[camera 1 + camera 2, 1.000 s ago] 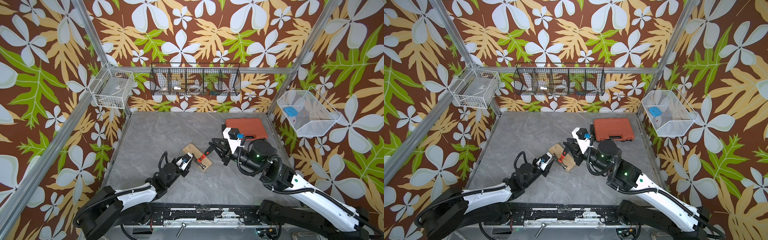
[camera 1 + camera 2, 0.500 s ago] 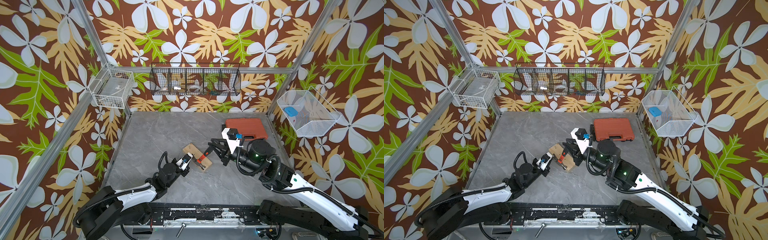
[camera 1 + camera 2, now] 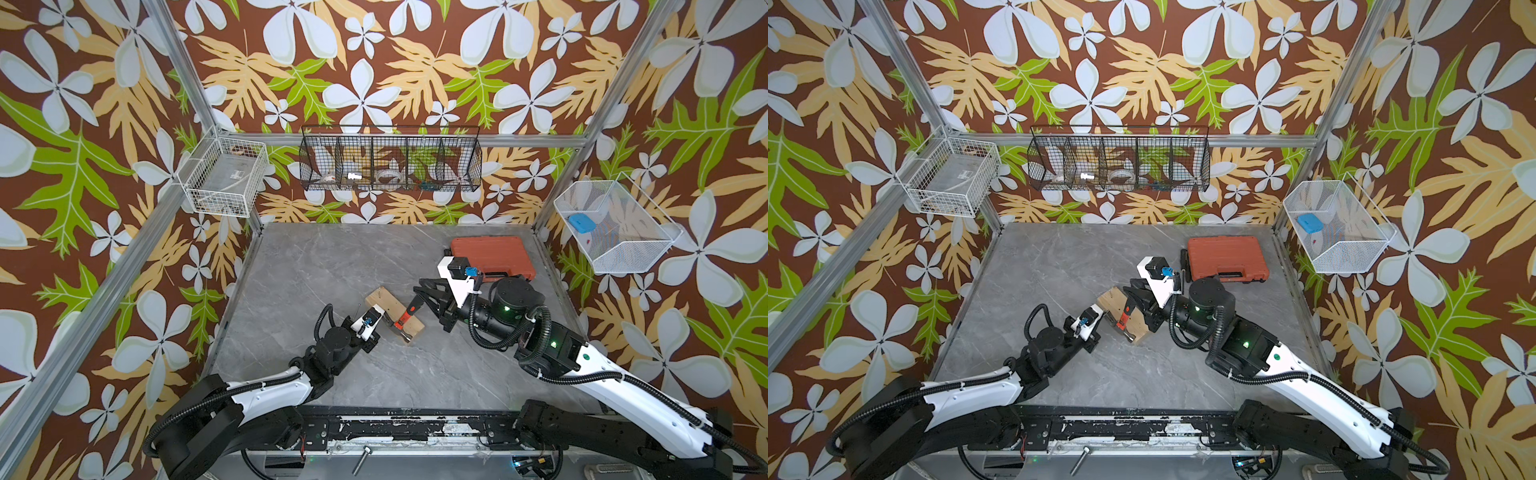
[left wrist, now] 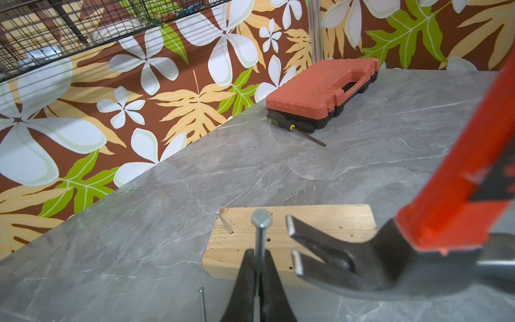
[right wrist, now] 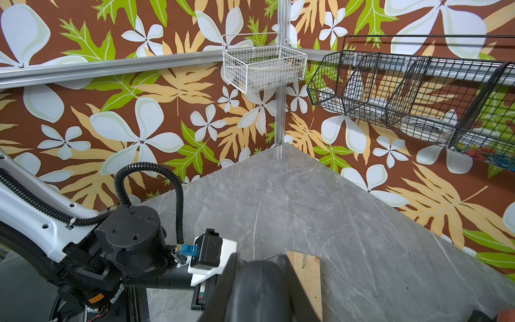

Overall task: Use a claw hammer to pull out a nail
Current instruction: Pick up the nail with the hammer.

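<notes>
On the grey tabletop (image 3: 332, 257) we pinch the nail (image 4: 262, 220) in the closed left gripper (image 4: 259, 253) and clamp the claw hammer (image 4: 348, 264) in the right gripper (image 3: 417, 300), its claw not yet hooked.

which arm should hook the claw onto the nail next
Right: the right gripper holds the claw hammer, its claw beside the nail; the left gripper is shut on that nail.

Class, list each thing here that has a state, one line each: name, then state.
nail: gripped by left fingers, near wooden block
hammer: handle end held by right fingers, claw beside nail, not hooked on it
left fingers: shut on nail
right fingers: shut on hammer
tool case: shut, flat on table
screwdriver: lying beside tool case
loose nail: lying on table
</notes>
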{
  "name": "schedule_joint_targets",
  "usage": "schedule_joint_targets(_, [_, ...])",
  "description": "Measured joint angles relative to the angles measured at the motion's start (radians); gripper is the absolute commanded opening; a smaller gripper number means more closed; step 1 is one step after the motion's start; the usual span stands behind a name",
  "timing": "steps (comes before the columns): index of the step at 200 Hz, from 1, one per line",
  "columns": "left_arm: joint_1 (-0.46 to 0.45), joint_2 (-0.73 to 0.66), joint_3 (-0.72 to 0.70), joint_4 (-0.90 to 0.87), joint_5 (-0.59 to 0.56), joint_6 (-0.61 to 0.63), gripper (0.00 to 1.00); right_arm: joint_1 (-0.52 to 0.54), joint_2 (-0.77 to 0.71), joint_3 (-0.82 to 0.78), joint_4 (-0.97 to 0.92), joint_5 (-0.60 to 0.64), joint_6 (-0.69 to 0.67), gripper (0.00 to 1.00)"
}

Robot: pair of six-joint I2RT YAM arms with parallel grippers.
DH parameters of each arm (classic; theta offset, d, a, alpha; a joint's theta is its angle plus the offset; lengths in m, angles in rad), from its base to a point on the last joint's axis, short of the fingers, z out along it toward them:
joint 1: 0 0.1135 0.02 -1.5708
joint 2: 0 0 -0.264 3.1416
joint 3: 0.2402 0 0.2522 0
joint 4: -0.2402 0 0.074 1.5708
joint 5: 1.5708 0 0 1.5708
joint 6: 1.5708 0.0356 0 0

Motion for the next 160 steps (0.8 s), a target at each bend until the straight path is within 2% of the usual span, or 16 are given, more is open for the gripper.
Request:
schedule_joint_targets(36, [0.0,0.031,0.071,-0.076,-0.094,-0.108,0.03,0.0,-0.005,0.0,-0.016,0.029,-0.004,0.0])
schedule_joint_targets(78, [0.044,0.108,0.222,-0.298,-0.174,-0.296,0.0,0.0,-0.013,-0.008,-0.023,0.064,-0.007,0.0])
schedule_joint_targets(108, [0.114,0.152,0.304,-0.451,-0.171,-0.451,0.0,0.0,-0.017,-0.014,-0.034,0.078,-0.007,0.0])
schedule_joint_targets(160, [0.231,0.205,0.333,-0.565,-0.087,-0.652,0.0,0.0,-0.03,-0.031,-0.035,0.087,-0.007,0.0])
